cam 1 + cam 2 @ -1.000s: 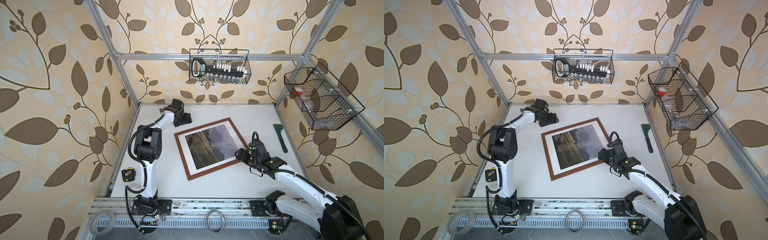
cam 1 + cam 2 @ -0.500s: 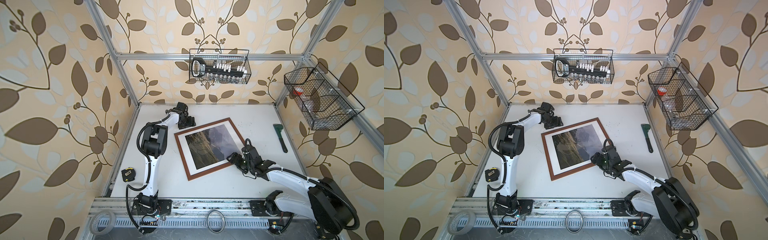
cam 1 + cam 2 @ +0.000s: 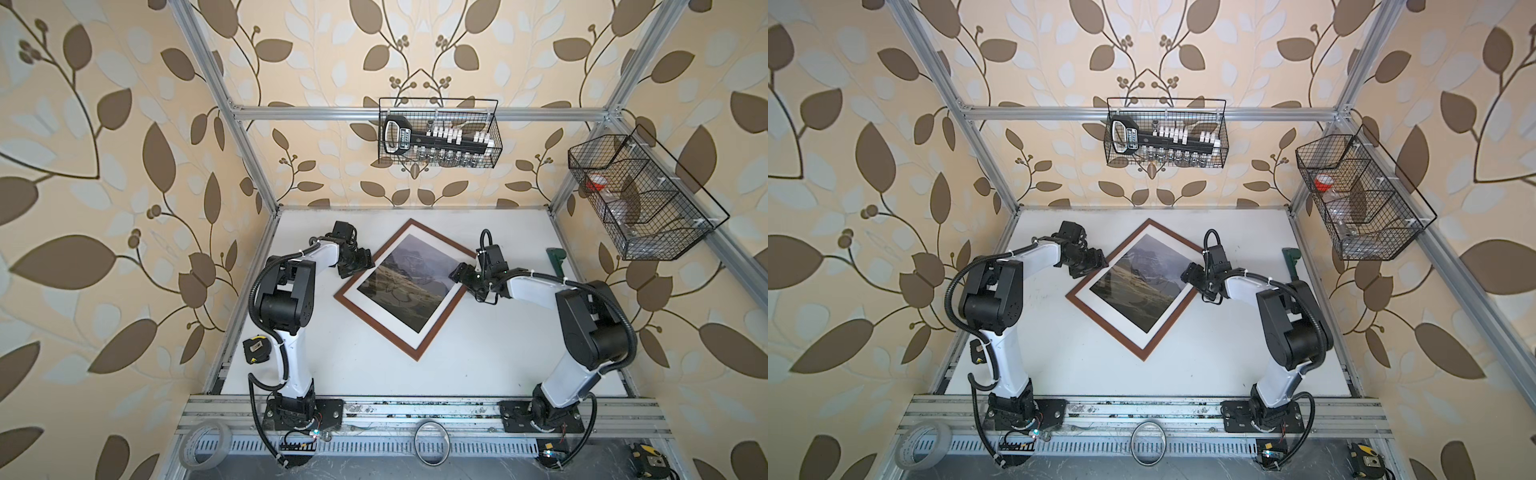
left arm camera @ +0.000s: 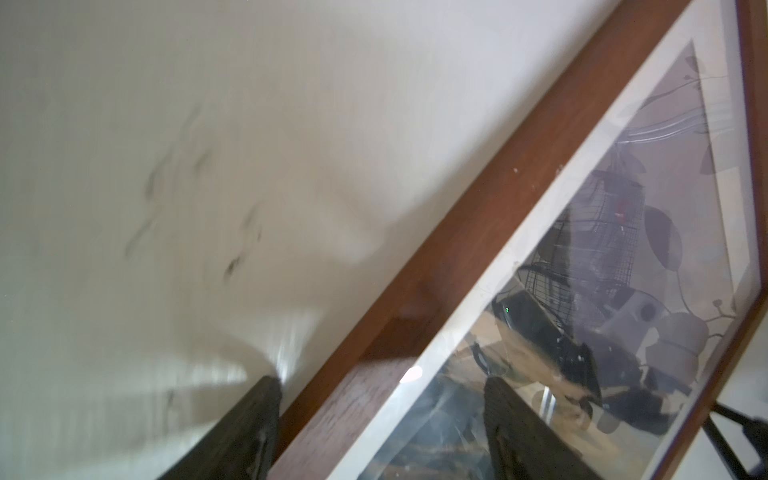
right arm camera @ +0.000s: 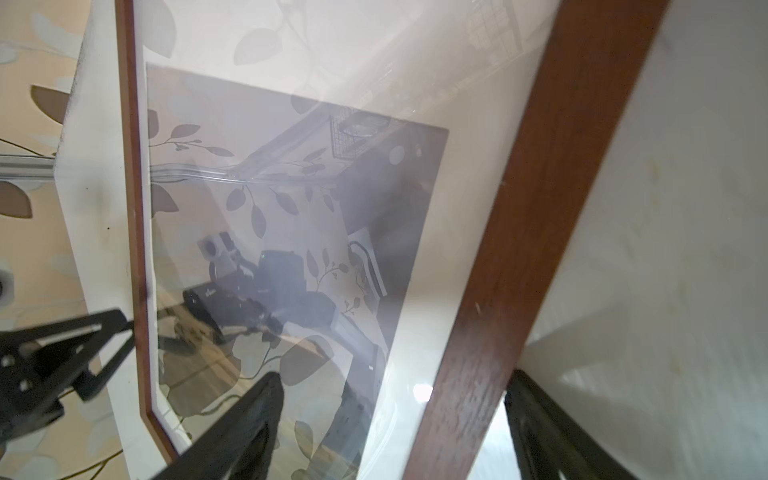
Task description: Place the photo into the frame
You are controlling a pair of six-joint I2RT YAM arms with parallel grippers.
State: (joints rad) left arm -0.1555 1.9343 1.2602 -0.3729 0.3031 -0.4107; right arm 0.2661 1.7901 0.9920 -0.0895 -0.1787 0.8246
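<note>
The frame [image 3: 375,327] with its reddish-brown wooden border lies turned like a diamond on the white table in both top views. Behind its glass sits the photo [image 3: 409,286] of misty mountains and grassy hills, inside a white mat. My left gripper [image 3: 357,266] is at the frame's upper left side. In the left wrist view it [image 4: 382,382] is open and straddles the border [image 4: 457,249], one finger over the table and one over the glass. My right gripper [image 3: 463,276] is at the frame's right corner, also open [image 5: 395,376] and straddling the border [image 5: 519,249].
A green-handled tool [image 3: 557,262] lies by the right wall. A tape measure [image 3: 257,351] sits near the left arm's base. Wire baskets hang on the back wall [image 3: 438,137] and the right wall [image 3: 640,199]. A tape roll [image 3: 203,446] rests on the front rail.
The frame has turned counter-clockwise into a diamond position and shifted toward the back. The right gripper went from the frame's lower right side to its right corner. The left gripper came onto the upper left edge.
</note>
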